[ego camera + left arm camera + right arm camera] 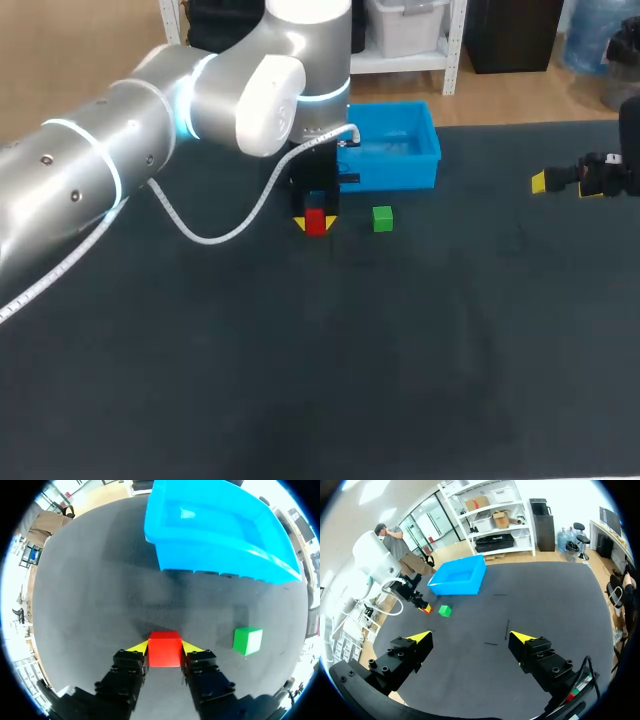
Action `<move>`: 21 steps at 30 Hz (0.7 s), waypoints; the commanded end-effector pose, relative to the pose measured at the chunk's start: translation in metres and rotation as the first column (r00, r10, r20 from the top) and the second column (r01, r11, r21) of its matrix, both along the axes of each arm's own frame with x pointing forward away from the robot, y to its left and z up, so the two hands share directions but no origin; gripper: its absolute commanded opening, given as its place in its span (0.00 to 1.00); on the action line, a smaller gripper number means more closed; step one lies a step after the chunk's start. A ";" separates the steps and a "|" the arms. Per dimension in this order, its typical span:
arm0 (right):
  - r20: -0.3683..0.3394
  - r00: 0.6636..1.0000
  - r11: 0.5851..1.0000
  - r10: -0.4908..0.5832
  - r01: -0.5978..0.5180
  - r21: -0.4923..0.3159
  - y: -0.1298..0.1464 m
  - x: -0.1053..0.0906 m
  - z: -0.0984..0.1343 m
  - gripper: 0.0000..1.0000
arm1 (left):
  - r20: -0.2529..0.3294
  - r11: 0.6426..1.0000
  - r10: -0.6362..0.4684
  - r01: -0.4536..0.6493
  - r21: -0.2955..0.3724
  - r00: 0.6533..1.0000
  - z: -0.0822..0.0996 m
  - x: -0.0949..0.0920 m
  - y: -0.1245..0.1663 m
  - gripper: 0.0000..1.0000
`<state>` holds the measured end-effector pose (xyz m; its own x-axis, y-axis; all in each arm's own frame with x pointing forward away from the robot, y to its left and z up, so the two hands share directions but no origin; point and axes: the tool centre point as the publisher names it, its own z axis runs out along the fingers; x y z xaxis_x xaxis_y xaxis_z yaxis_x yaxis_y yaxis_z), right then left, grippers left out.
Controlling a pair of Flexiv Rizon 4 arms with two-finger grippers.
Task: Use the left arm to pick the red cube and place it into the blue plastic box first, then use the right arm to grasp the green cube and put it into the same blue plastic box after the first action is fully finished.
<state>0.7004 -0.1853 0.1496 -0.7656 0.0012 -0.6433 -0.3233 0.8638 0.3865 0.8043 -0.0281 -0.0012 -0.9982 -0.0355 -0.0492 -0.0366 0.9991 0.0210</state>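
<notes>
On the dark table (300, 390), red cube (164, 649), clamped between the yellow tips of the left gripper (165, 652), one tip pressed to each of two opposite faces. Seems to rest on the cloth, not yet raised, though contact underneath cannot be told. Just beside it, toward the right arm's side, green cube (247, 640), apart from both the red one and the fingers. Ahead of the gripper, near but not touching, blue plastic box (200, 550), open side up. Step in hand, by judgement: lifting and carrying the first cube. Best done by rising straight up first, high enough to pass the near wall, then going forward over the middle of the box and letting go low, to avoid a bounce out; no sideways drift toward the green cube. Well apart, at the table's right edge, right gripper (470, 638), fingers spread wide with nothing between them; should wait there until the drop is done. Hard to make out: left fingers in the head view, largely covered by the arm's wrist and white cable (230, 225); right gripper there cut off at the edge, one yellow tip showing only in part; part of the box floor hidden behind its near wall.
</notes>
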 end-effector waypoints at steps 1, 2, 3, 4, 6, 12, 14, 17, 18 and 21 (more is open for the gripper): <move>0.000 1.000 1.000 0.002 -0.002 0.000 0.000 0.000 0.000 1.00 | 0.005 1.000 -0.002 0.002 0.000 1.000 0.005 0.002 0.000 0.00; 0.000 1.000 1.000 0.002 -0.002 0.000 0.000 0.000 0.000 1.00 | 0.008 1.000 -0.006 0.006 0.001 1.000 0.008 0.003 0.000 0.00; 0.000 1.000 1.000 0.002 -0.002 0.000 0.000 0.000 0.000 1.00 | 0.010 1.000 -0.007 0.007 0.000 1.000 0.010 0.003 0.000 0.00; 0.000 1.000 1.000 0.002 -0.002 0.000 0.000 0.000 0.000 1.00 | 0.013 1.000 -0.010 0.010 0.000 1.000 0.012 0.003 0.001 0.00; 0.000 1.000 1.000 0.002 -0.002 0.000 0.000 0.000 0.000 1.00 | 0.020 1.000 -0.020 0.020 0.006 1.000 0.017 0.003 0.002 0.00; 0.000 1.000 1.000 0.002 -0.002 0.000 0.000 0.000 0.000 1.00 | 0.029 0.999 -0.032 0.031 0.015 0.999 0.030 0.002 0.004 0.00; 0.000 1.000 1.000 0.002 -0.002 0.000 0.000 0.000 0.000 1.00 | 0.035 0.999 -0.036 0.036 0.010 0.999 0.035 0.001 0.004 0.00; 0.000 1.000 1.000 0.002 -0.002 0.000 0.000 0.000 0.000 1.00 | 0.045 0.999 -0.043 0.043 0.002 0.998 0.043 0.000 0.004 0.00; 0.000 1.000 1.000 0.002 -0.002 0.000 0.000 0.000 0.000 1.00 | 0.049 0.999 -0.045 0.045 0.000 0.998 0.045 0.000 0.005 0.00; 0.000 1.000 1.000 0.002 -0.002 0.000 0.000 0.000 0.000 1.00 | 0.063 0.999 -0.052 0.052 -0.005 0.997 0.054 -0.001 0.008 0.00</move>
<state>0.7004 -0.1853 0.1496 -0.7656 0.0012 -0.6433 -0.3233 0.8638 0.3865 0.8111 -0.0265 0.0459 -0.9952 0.0132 -0.0966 0.0111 0.9997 0.0224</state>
